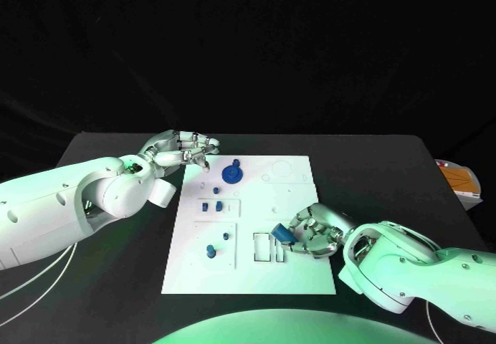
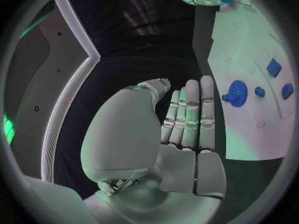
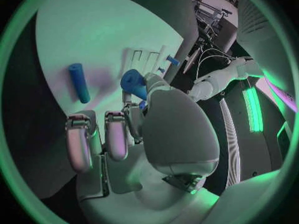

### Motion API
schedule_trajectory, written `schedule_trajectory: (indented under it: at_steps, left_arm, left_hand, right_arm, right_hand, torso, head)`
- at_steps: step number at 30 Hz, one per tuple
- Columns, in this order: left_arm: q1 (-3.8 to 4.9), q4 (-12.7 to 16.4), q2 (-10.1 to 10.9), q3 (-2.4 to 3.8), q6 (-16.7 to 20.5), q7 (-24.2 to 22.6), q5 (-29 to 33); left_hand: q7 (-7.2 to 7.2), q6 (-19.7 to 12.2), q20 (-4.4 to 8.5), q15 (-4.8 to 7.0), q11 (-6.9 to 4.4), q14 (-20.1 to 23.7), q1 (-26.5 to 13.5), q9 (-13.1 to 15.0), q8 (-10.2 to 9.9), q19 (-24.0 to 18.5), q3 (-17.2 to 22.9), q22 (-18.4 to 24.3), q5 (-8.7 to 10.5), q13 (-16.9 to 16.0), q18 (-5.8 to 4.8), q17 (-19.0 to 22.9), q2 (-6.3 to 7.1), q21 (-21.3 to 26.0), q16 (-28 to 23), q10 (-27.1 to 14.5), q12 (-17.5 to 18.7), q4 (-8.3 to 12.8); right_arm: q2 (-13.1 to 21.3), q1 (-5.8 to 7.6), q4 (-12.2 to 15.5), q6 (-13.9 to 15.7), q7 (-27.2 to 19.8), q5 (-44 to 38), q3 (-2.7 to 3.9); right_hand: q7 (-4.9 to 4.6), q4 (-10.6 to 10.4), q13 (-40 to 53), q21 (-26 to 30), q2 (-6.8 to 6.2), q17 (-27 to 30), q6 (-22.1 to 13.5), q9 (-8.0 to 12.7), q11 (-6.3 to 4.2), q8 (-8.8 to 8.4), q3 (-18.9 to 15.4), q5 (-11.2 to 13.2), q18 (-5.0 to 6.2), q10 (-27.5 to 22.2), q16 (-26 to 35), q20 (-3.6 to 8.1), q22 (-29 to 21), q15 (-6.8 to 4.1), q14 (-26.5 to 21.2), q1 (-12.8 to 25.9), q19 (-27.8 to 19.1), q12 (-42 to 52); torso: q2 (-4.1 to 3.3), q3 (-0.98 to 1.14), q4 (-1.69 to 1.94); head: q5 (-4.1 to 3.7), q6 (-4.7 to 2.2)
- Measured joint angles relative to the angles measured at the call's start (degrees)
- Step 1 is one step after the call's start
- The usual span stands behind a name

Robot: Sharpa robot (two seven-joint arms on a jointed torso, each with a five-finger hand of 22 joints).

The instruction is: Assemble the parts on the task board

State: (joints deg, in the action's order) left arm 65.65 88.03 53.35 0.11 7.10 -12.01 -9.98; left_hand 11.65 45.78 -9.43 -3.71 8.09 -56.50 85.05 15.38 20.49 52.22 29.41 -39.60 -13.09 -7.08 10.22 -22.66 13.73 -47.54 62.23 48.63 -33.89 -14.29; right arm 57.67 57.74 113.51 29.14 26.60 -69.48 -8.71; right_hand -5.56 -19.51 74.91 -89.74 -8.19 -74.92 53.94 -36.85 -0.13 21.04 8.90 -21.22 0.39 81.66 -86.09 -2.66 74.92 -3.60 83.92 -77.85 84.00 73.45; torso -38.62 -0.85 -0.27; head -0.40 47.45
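Resting in right hand (image 1: 310,231): blue part (image 1: 280,233)

Overhead head camera, two close wrist cameras

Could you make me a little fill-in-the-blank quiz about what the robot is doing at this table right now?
1. The right robot hand holds a small part coloured ____.
2. The left robot hand holds ____.
3. The parts lie on a task board coloured ____.
4. The blue gear lies nearest the ____ robot hand.

Missing words: blue; nothing; white; left
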Motion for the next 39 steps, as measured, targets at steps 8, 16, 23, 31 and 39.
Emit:
schedule_trajectory:
  at_steps: [8, 16, 23, 31, 39]
  left_arm:
    - [0.0, 0.03, -0.04, -0.01, -0.26, 0.12, -0.01]
    - [0.0, 0.08, -0.07, -0.02, -0.47, 0.19, -0.03]
    - [0.0, 0.11, -0.06, -0.02, -0.6, 0.24, -0.04]
    - [0.0, 0.14, -0.04, -0.02, -0.7, 0.27, -0.07]
    - [0.0, 0.17, 0.01, -0.02, -0.77, 0.31, -0.09]
  left_hand:
    - [0.0, 0.0, 0.0, 0.0, 0.0, 0.0, 0.24, 0.0, 0.0, 0.0, 0.0, 0.0, 0.0, 0.0, 0.0, 0.0, -0.24, 0.0, 0.0, 0.0, 0.0, 0.0]
    - [0.0, 0.0, 0.0, 0.0, 0.0, 0.0, 0.24, 0.0, 0.0, 0.0, 0.16, -0.05, 0.0, 0.04, 0.0, 0.0, -0.24, 0.0, 0.0, 0.0, 0.0, 0.16]
    - [0.0, 0.0, 0.0, 0.0, 0.0, 0.0, 0.24, 0.0, 0.0, 0.0, 0.0, -0.05, 0.0, 0.04, 0.0, -0.01, -0.24, 0.0, 0.0, 0.0, 0.0, 0.32]
    - [0.0, 0.0, 0.0, 0.0, 0.0, 0.0, 0.24, 0.0, 0.0, 0.0, 0.0, -0.04, 0.0, 0.04, 0.0, -0.01, -0.24, 0.0, 0.0, 0.0, 0.0, 0.31]
    - [0.11, -0.11, 0.0, 0.0, 0.0, 0.0, 0.24, 0.0, 0.0, -0.01, 0.1, -0.07, 0.0, 0.04, 0.0, 0.0, -0.24, 0.0, 0.0, 0.0, 0.0, 0.41]
  right_arm:
    - [-2.97, -0.03, -1.21, -2.82, -0.65, 2.15, 0.0]
    - [-4.38, -0.1, -2.1, -5.77, -0.61, 2.54, 0.05]
    - [-5.08, -0.03, -2.29, -6.51, -0.59, 2.28, 0.14]
    - [-5.49, -0.12, -3.07, -6.78, -0.43, 1.62, 0.04]
    - [-5.84, -0.14, -3.66, -6.85, 0.13, 0.77, 0.02]
  right_hand:
    - [-0.59, 0.12, 0.0, 0.0, 0.64, 0.0, 0.48, -0.01, -0.3, 0.01, 3.74, 0.12, 0.0, 0.31, -0.13, 0.0, -0.01, 0.0, 0.0, 8.84, 0.0, 0.0]
    - [-0.92, 2.46, -0.01, 0.0, 0.49, 0.01, 0.81, -1.84, -0.52, 1.16, 5.58, 1.83, 0.0, 0.72, -0.23, 0.42, -0.01, -0.42, 0.0, 10.92, 0.0, 0.42]
    - [-0.92, 2.62, -0.01, 0.0, 0.39, 0.01, 0.8, -2.21, -0.72, 2.48, 5.42, 1.95, 0.0, 0.93, -0.23, 0.42, -0.01, -0.42, 0.0, 11.6, 0.0, 0.74]
    - [1.35, 2.76, 0.01, 0.0, 0.84, 0.01, 3.46, -3.47, -1.13, 4.68, 1.7, 9.44, 0.01, 1.34, -0.44, 0.82, -0.02, -0.83, 0.0, 18.36, 0.0, 0.97]
    - [2.73, 2.59, 0.04, 0.0, 1.53, 0.01, 3.6, -4.4, -1.13, 6.02, -9.07, 18.25, 0.0, 1.33, -0.44, 0.82, -0.02, -0.83, 0.0, 22.49, 0.01, 0.8]
  torso:
    - [-0.01, -0.01, 0.02]
    - [-0.01, -0.01, 0.02]
    - [-0.02, 0.01, -0.02]
    - [-0.02, 0.02, -0.05]
    - [-0.02, 0.02, -0.05]
  head:
    - [0.2, 0.23]
    - [0.37, 0.27]
    - [0.58, 0.33]
    - [0.66, 0.29]
    - [0.7, 0.27]
